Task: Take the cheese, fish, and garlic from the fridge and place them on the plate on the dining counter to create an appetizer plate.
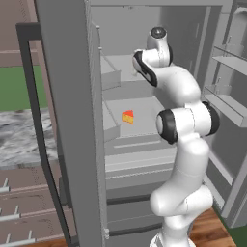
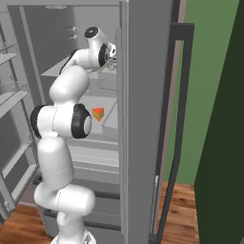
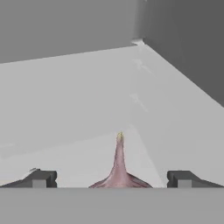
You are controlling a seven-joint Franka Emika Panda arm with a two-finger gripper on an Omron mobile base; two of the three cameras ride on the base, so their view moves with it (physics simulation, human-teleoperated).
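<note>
Jaws spread wide, one dark tip to either side of the garlic [image 3: 119,168] — its pinkish pointed top rises between them in the hand view, with clear space on both sides, nothing gripped. The bulb sits on a pale shelf [image 3: 78,100] deep inside the fridge [image 1: 72,120], near the corner where the shelf meets the grey walls. From behind, the white arm [image 1: 181,120] reaches up and in through the open doors to that upper shelf. One shelf lower lies the cheese [image 1: 128,116] — a yellow-orange wedge with a red side, well apart from the hand. Door bins [image 1: 226,96] hang on the open door at the right.
</note>
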